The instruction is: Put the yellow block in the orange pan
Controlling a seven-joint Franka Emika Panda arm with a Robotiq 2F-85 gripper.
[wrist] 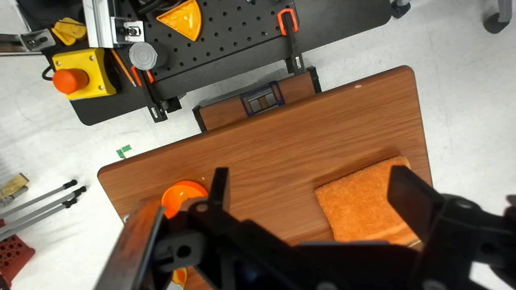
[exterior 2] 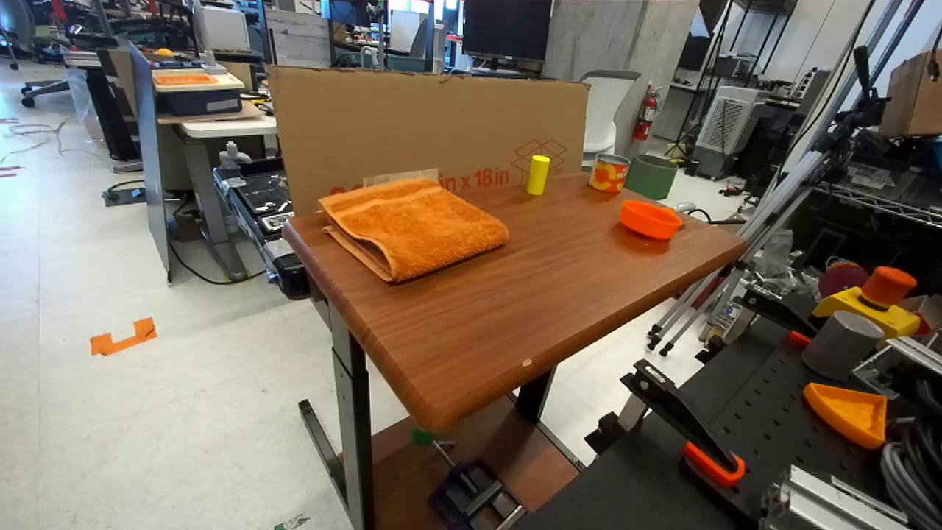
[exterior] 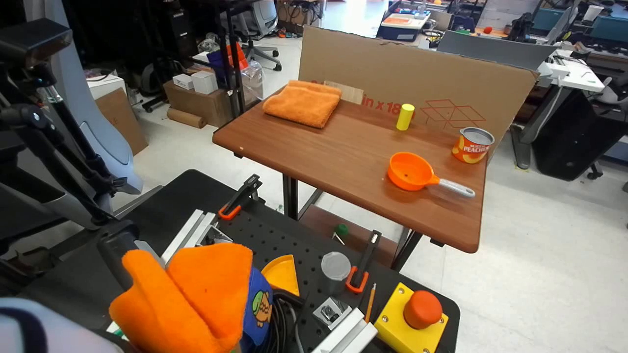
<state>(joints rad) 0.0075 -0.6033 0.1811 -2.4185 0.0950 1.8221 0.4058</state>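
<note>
The yellow block (exterior: pixel 405 117) stands upright near the back edge of the brown table. It also shows in an exterior view (exterior 2: pixel 538 175). It does not show in the wrist view, where the gripper covers that part of the table. The orange pan (exterior: pixel 408 172) rests on the table with its silver-grey handle; it also shows in an exterior view (exterior 2: pixel 650 221) and partly behind a finger in the wrist view (wrist: pixel 175 197). My gripper (wrist: pixel 309 173) is wide open with nothing between its fingers, high above the table. It is out of both exterior views.
A folded orange cloth (exterior: pixel 303 103) lies at one end of the brown table (exterior: pixel 333 147). A peach can (exterior: pixel 472 146) stands near the pan. A cardboard sheet (exterior: pixel 417 73) stands along the back edge. A black bench (exterior: pixel 294 245) carries clamps and a yellow box with a red button (exterior: pixel 409 323).
</note>
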